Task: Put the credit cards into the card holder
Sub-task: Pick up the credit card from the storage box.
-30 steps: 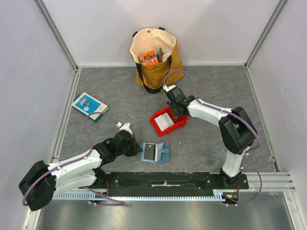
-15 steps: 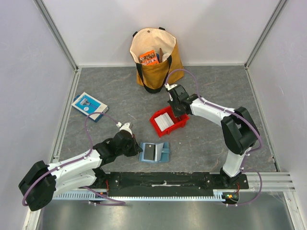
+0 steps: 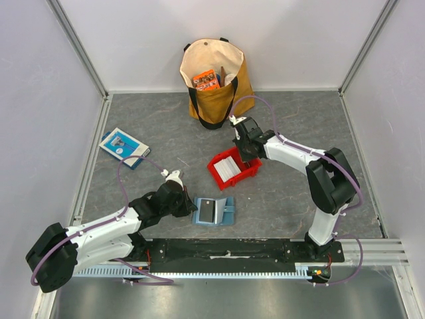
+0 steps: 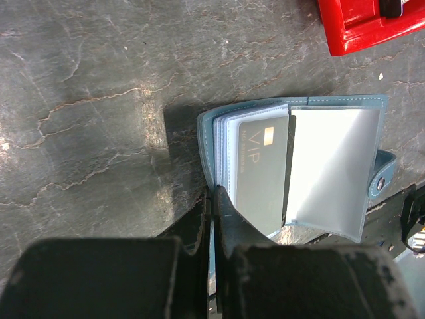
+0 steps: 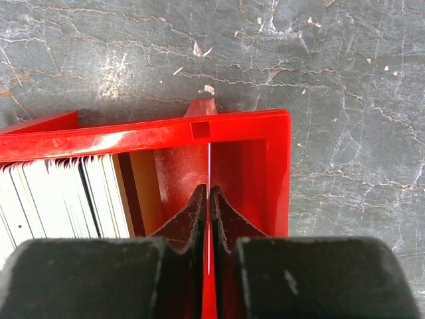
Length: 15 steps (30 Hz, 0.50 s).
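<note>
Right tool (image 5: 209,191) shifted slightly, pinching 1 credit card (image 5: 209,166).

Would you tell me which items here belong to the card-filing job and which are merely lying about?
Job: credit cards, card holder, red bin holding the cards.
Lying about: tan tote bag, blue-and-white flat box.

tan tote bag (image 3: 216,100) at back, red bin (image 5: 277,166), blue-white box (image 3: 123,147) left
</note>
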Each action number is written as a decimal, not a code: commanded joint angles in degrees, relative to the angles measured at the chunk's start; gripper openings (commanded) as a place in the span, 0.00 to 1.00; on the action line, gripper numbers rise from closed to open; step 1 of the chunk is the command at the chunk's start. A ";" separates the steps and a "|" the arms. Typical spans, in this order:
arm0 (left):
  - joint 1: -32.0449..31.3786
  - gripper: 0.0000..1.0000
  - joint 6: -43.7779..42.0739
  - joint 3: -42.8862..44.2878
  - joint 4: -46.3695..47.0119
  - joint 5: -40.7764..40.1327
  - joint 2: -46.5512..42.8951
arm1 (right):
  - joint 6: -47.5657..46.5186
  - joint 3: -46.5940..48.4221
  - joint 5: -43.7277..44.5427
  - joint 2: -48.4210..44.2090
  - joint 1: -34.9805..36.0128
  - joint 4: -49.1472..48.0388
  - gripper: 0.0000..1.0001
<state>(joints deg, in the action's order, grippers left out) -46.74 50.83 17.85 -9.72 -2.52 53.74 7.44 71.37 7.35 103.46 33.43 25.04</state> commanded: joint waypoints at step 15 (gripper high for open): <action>-0.02 0.02 -2.49 0.52 0.49 -0.03 -0.39 | 0.47 -0.18 0.29 -2.47 -0.12 -2.19 0.00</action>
<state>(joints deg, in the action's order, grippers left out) -46.74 50.81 17.85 -9.72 -2.55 53.74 7.55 71.00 7.38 104.42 33.41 24.82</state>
